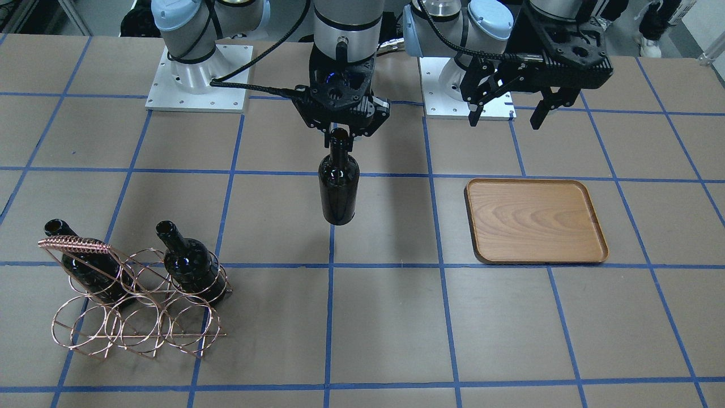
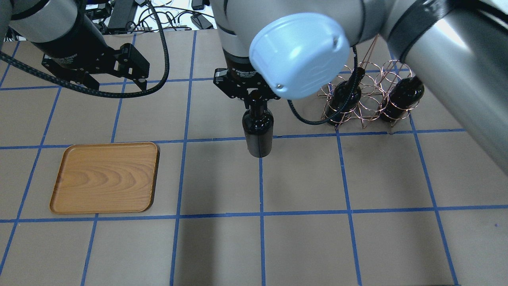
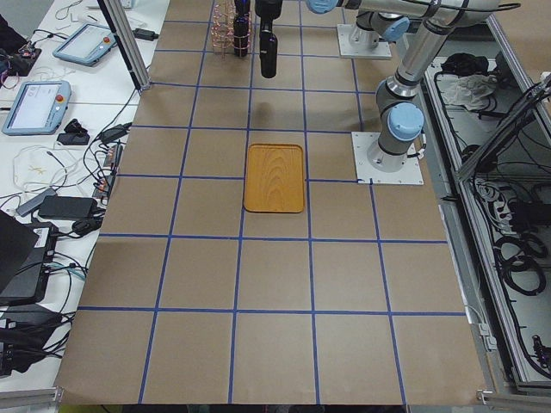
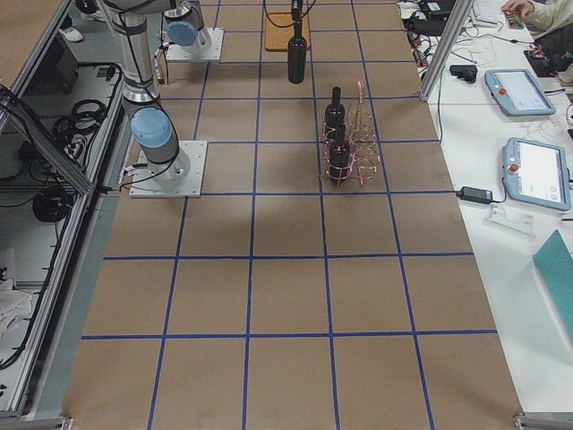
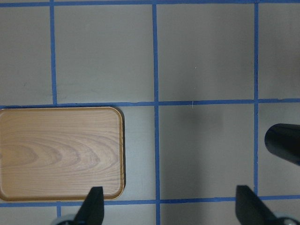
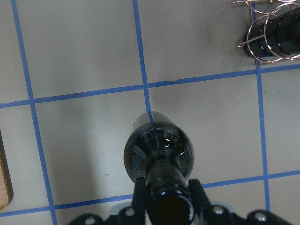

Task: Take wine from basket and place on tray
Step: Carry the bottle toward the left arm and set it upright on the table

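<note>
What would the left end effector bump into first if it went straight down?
Probably the bare table just beside the tray. The left end effector points down with nothing nearer below, though depth is unclear.

This is looking like a robotics lab: grey industrial robot arms [image 4: 139, 72] are standing on bolted metal base plates [image 4: 192, 184] on a wide bench [image 3: 275, 361], which is wearing brown paper ruled into squares by blue tape lines [image 3: 275, 311]. Teach pendants [image 4: 537, 172] are lying on a white side table [image 4: 474, 233], and black cables [image 3: 516, 249] are trailing beside aluminium posts [image 3: 126, 47].
</note>
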Available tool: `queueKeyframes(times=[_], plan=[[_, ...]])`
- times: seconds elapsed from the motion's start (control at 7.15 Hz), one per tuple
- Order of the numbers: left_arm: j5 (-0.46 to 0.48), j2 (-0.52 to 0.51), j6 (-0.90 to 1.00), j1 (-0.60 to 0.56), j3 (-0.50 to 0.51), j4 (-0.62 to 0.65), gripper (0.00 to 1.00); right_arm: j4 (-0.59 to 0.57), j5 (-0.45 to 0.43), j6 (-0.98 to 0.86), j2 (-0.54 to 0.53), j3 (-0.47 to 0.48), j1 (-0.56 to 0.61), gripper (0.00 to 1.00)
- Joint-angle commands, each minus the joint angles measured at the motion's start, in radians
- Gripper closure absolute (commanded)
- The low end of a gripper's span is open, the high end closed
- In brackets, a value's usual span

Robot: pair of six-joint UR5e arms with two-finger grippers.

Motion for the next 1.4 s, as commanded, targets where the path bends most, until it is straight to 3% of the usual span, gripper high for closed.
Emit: queueKeyframes(times=[0.0,0.28,0.7,0.84,0.98,1.12,1.26], plan=[[0.000,0.000,-0.001,0.000,-0.002,-0.002,0.00,-0.083,0.009,0.045,0.046,0.011,0.025,0.89],[0.000,0.000,-0.001,0.000,-0.003,-0.002,0.00,-0.146,0.007,0.067,0.095,0.015,0.048,0.88],[0.002,0.000,-0.001,0.000,-0.006,-0.002,0.00,-0.149,0.009,0.071,0.116,0.017,0.057,0.85],[0.002,0.000,-0.001,-0.002,-0.006,-0.004,0.00,-0.152,0.006,0.052,0.118,0.033,0.057,0.73],[0.002,0.006,-0.001,0.000,-0.011,-0.004,0.00,-0.158,0.009,0.062,0.120,0.041,0.057,0.53],[0.002,0.006,-0.001,0.000,-0.014,-0.002,0.00,-0.159,0.007,0.058,0.109,0.034,0.056,0.42],[0.002,0.006,-0.001,-0.002,-0.014,-0.002,0.00,-0.198,0.021,0.053,0.088,0.021,0.044,0.00]])
